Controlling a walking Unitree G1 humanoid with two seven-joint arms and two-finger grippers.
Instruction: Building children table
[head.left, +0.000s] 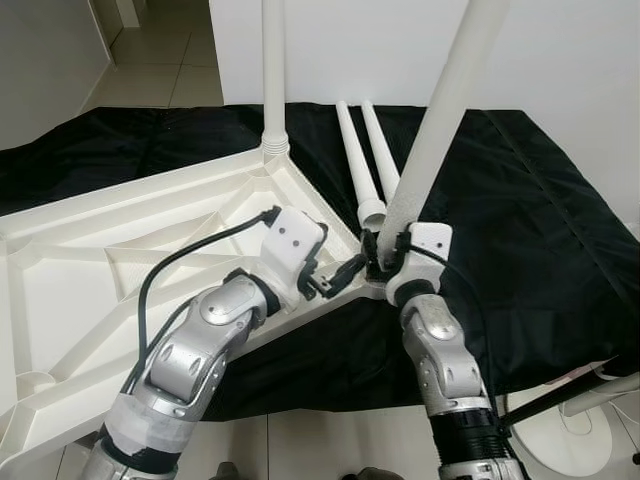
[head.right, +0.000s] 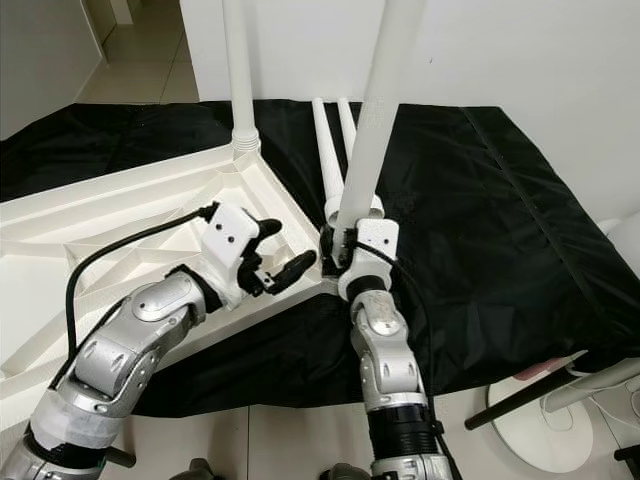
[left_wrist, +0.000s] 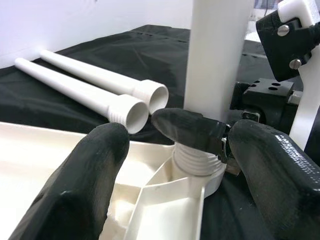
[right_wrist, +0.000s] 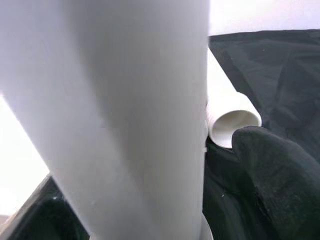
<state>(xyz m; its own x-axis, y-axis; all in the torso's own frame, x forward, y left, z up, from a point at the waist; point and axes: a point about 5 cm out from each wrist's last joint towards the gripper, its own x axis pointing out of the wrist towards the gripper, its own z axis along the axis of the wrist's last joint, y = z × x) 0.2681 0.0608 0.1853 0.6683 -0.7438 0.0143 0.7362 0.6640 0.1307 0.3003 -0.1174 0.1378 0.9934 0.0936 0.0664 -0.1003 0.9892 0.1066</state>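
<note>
— Both silver arms reach out from right under us. Why is the right gripper (head.right: 342, 250) down so low on that leg?

— It's at the white leg (head.left: 440, 130) close to its bottom end, fingers open around it. I'd say that is to steer the threaded end into the corner socket and keep the leg upright, though it leans a little to the right.

— And the left gripper (head.left: 340, 277)?

— Open, holding nothing. Its black fingers (left_wrist: 95, 165) sit either side of the corner, just beside the socket, probably to steady the tabletop or take a turn at twisting.

— So the tabletop's upside down?

— Yes, the white tabletop (head.left: 90, 270) lies ribs-up on the black cloth (head.left: 540, 220), presumably so the legs can go in from above.

— What's further back?

— Two spare legs (head.left: 362, 160) lie side by side on the cloth just behind the corner, open ends toward us. At the far corner one leg (head.left: 274, 75) already stands fitted.
</note>
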